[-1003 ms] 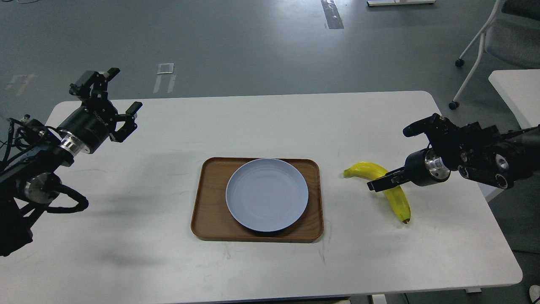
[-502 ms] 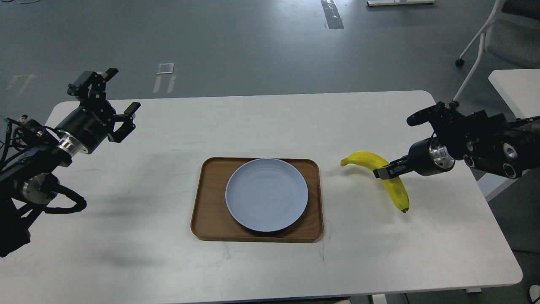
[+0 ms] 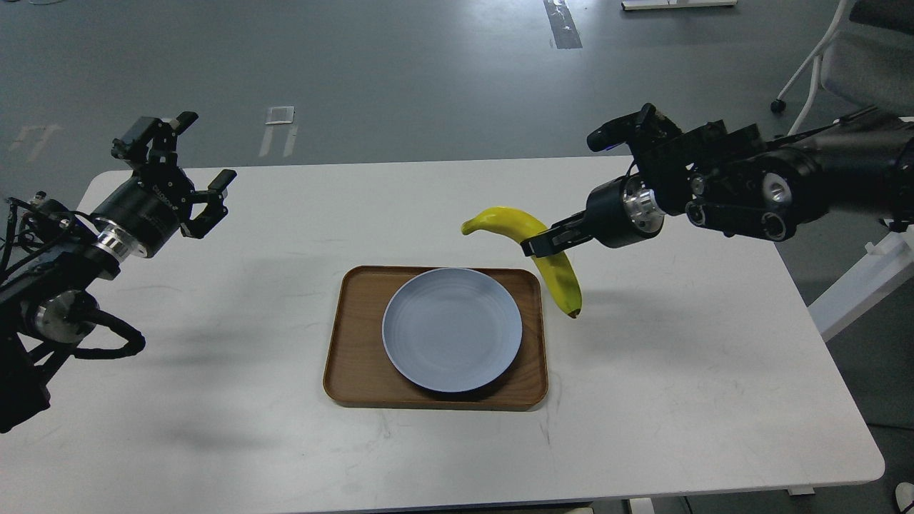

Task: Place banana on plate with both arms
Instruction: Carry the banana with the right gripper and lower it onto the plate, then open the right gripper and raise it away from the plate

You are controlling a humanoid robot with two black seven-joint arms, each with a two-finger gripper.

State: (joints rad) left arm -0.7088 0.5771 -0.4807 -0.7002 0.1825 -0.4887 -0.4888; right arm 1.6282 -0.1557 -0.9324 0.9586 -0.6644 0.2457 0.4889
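The yellow banana point(image 3: 553, 268) hangs in the air over the tray's far right corner, stem end to the left, dark tip down. My right gripper point(image 3: 540, 243) is shut on the banana's middle. The pale blue-grey plate point(image 3: 452, 329) lies on the brown tray point(image 3: 357, 357) at the table's centre, with nothing on it. My left gripper point(image 3: 196, 168) is open and empty, held above the table's far left corner, well away from the plate.
The white table point(image 3: 678, 400) has its edges close on the right and the front. A chair point(image 3: 850, 64) and another white table point(image 3: 885, 264) stand off to the right, beyond my right arm.
My right gripper has lifted the banana off the table and carried it left and away from me, up to the tray's right edge. The left arm has barely moved.
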